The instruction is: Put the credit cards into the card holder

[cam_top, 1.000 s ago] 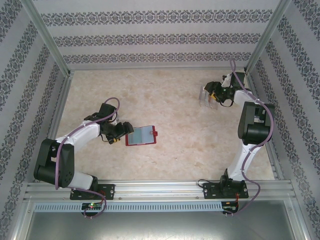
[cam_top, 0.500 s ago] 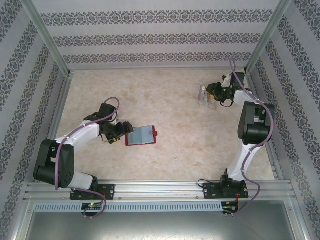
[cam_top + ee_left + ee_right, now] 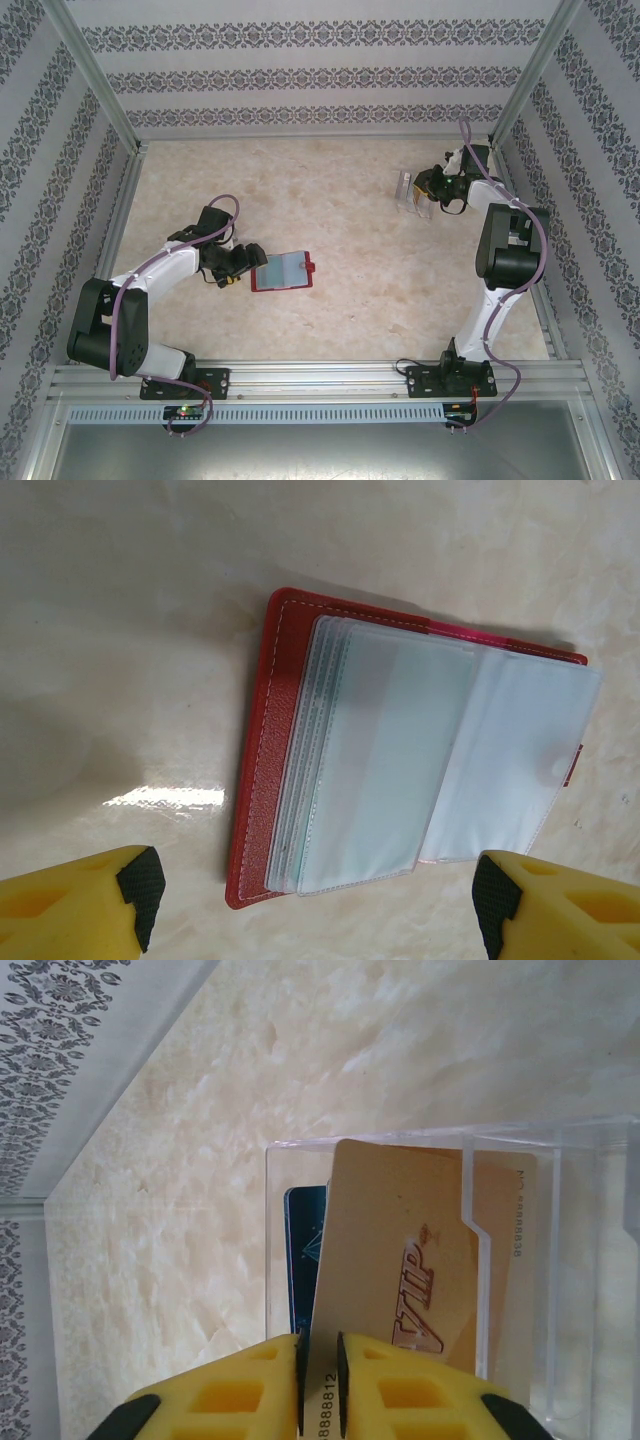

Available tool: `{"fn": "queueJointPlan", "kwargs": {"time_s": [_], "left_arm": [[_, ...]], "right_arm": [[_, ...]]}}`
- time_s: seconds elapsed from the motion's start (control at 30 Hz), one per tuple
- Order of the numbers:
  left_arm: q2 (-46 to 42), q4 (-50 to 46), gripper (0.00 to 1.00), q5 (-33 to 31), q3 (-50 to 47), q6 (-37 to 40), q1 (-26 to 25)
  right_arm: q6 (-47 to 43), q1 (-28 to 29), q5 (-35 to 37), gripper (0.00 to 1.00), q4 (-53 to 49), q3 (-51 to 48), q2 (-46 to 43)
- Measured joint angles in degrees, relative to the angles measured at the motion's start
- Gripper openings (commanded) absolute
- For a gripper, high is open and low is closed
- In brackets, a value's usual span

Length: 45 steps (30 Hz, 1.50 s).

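Two pincers at work, well apart, on a pale marbled desk (image 3: pixel 350 310) walled with patterned paper. At far right, near the back corner: right pincer (image 3: pixel 320 1360) clenched on the near end of a gold card (image 3: pixel 400 1250) embossed "VIP", with the far end of it standing inside the clear card holder (image 3: pixel 590 1260). Just beside it, to its left in the wrist view, a dark blue card (image 3: pixel 305 1250) upright in the same holder, partly hidden behind the gold one. Left of centre: left pincer (image 3: pixel 315 895) released, yellow fingers (image 3: pixel 70 910) spread wide at the near edge of a red wallet (image 3: pixel 255 780), apart from it. Wallet flat and open on the desk, clear sleeves (image 3: pixel 400 770) fanned across it, the top one faintly green-tinted. Holder and wallet on opposite sides of the desk.
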Motion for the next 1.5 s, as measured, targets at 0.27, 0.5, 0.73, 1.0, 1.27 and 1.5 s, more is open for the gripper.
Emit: {"fn": "queueJointPlan", "kwargs": {"time_s": [0.27,0.5,0.73,1.0,1.27,1.5], "left_arm": [[0.0,0.0,0.83,0.0,0.0,0.0,0.0],[0.0,0.0,0.83,0.0,0.0,0.0,0.0],[0.1,0.0,0.83,0.0,0.0,0.0,0.0],[0.2,0.0,0.83,0.2,0.0,0.0,0.0],[0.9,0.0,0.83,0.3,0.0,0.0,0.0],[1.2,0.0,0.83,0.4,0.0,0.0,0.0]], "right_arm": [[0.0,0.0,0.3,0.04,-0.3,0.0,0.0],[-1.0,0.0,0.8,0.0,-2.0,0.0,0.0],[-4.1,0.0,4.4,0.05,-5.8,0.6,-0.8],[-8.2,1.3,12.6,0.12,-12.6,3.4,-2.2],[-11.4,3.8,17.0,0.33,-15.7,4.6,-2.8],[-12.2,5.0,17.7,0.48,-17.0,6.3,-2.8]]}}
